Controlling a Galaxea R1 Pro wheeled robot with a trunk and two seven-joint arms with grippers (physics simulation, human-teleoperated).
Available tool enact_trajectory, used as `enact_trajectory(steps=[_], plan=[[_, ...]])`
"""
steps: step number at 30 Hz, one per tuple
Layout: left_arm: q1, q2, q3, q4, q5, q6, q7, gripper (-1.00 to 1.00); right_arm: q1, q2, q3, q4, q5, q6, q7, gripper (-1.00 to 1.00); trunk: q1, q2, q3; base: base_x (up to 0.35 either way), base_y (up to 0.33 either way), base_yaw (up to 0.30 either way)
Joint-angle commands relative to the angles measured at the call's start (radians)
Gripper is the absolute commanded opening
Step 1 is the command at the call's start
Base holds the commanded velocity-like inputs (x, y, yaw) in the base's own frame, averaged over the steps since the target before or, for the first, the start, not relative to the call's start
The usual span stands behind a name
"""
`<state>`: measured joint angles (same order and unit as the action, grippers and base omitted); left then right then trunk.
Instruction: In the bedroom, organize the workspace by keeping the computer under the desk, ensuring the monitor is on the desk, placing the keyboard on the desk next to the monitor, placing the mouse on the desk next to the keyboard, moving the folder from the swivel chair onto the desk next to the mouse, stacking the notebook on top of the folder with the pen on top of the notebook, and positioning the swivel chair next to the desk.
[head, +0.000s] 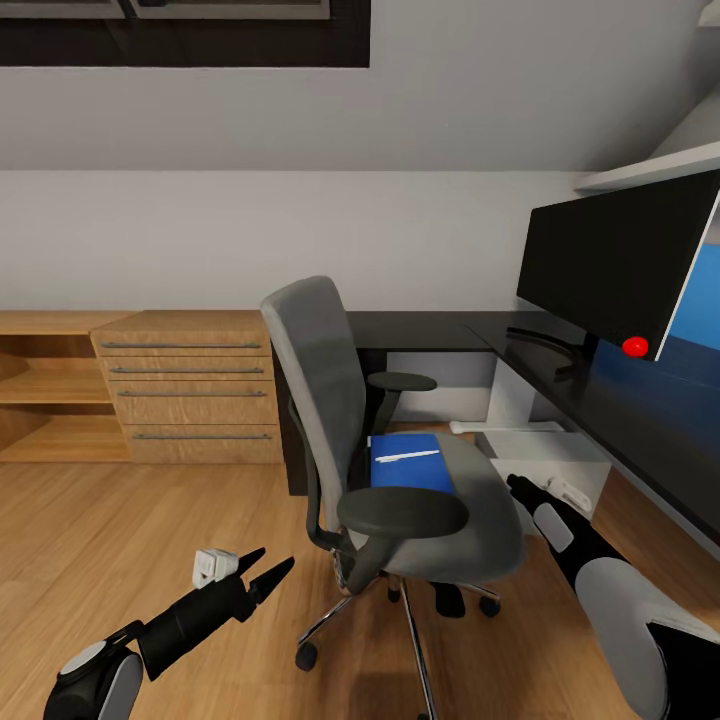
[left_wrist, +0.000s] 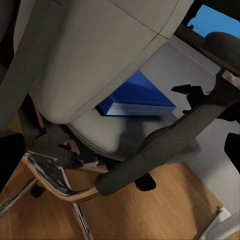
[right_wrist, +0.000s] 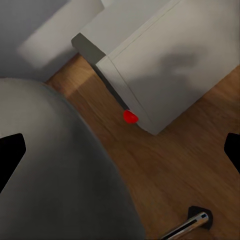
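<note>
From my head camera, the grey swivel chair (head: 400, 450) stands on the wood floor (head: 120, 540) in front of the black tabletop (head: 620, 420) of the desk. The blue folder (head: 410, 463) lies flat on the seat, with a white pen (head: 407, 456) resting on top of it. The monitor (head: 620, 265) stands on the tabletop at the right. A light-wood cabinet (head: 190, 400) sits against the wall to the left. My left gripper (head: 268, 570) hovers low beside the chair, its black fingers spread apart. My right gripper (head: 528, 490) reaches down between the seat and the desk; I cannot tell whether it is spread or pressed together.

From my left wrist camera, the folder (left_wrist: 137, 95) lies on the chair seat (left_wrist: 100, 75), beyond a dark armrest (left_wrist: 165, 145).

From my right wrist camera, the grey computer (right_wrist: 170, 65) stands on the floor, red light (right_wrist: 130, 117) on its front, beside the rounded seat edge (right_wrist: 55, 170).
</note>
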<state>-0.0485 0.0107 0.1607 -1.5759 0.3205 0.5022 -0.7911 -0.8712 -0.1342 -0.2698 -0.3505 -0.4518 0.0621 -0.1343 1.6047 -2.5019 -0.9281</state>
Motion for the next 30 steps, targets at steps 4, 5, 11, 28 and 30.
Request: enact_trajectory(steps=[4, 5, 11, 28, 30], plan=[[-0.001, 0.001, 0.0, 0.0, 0.006, 0.008, -0.003, 1.0, 0.0, 0.0, 0.0, -0.002, -0.008, 0.006, -0.003, 1.0, 0.0, 0.0, -0.001, 0.0, 0.0, 0.0], [-0.001, 0.001, 0.0, 0.0, 0.005, 0.008, -0.003, 1.0, 0.0, 0.001, 0.0, -0.002, -0.009, 0.006, -0.003, 1.0, 0.0, 0.0, -0.001, 0.0, 0.0, 0.0], [-0.001, 0.001, 0.0, 0.0, 0.001, 0.009, -0.003, 1.0, 0.0, 0.0, 0.0, -0.002, -0.051, 0.039, -0.003, 1.0, 0.0, 0.0, -0.001, 0.0, 0.0, 0.0], [-0.001, 0.001, 0.0, 0.001, 0.0, 0.01, -0.003, 1.0, 0.0, -0.001, 0.001, 0.001, -0.158, 0.121, -0.001, 1.0, 0.0, 0.0, -0.001, 0.0, 0.0, 0.0], [-0.001, 0.001, 0.0, 0.001, -0.001, 0.01, -0.002, 1.0, 0.0, -0.001, 0.001, 0.002, -0.158, 0.122, -0.001, 1.0, 0.0, 0.0, -0.001, 0.0, 0.0, 0.0]])
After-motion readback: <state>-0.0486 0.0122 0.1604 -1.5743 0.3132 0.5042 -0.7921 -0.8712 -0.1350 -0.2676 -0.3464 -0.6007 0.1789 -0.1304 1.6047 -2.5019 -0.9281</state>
